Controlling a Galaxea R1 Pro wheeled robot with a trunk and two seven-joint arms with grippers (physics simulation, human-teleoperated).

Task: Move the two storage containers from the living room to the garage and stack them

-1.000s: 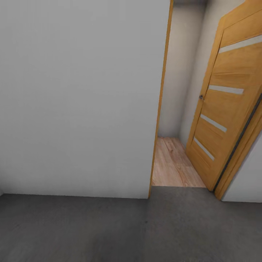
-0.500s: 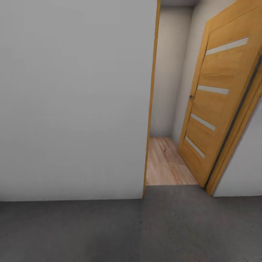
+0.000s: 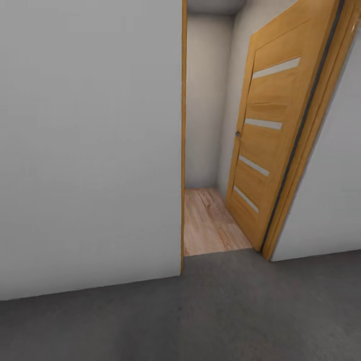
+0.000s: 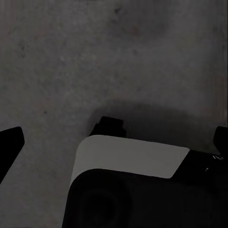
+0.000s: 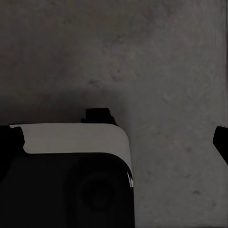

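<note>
I stand on the garage's dark grey concrete floor [image 3: 210,321], facing a doorway [image 3: 205,125]. The two storage containers and the living room are out of view. In the left wrist view my left gripper [image 4: 114,142] is open, its black fingertips [image 4: 8,145] spread to the picture's edges over bare concrete and part of my own white and black base [image 4: 133,156]. My right gripper [image 5: 116,140] is likewise open above the concrete, with nothing between its fingertips [image 5: 221,141].
A pale grey wall [image 3: 90,150] fills the left. Beyond the doorway lies a narrow strip of light wood-plank flooring [image 3: 208,225]. A honey-coloured door [image 3: 265,140] with pale slats stands swung open inward on the right, beside another grey wall [image 3: 326,200].
The whole head picture has shifted: the doorway and door now sit further left and the door frame stands more upright, so the camera has turned. Nothing in the room itself moved.
</note>
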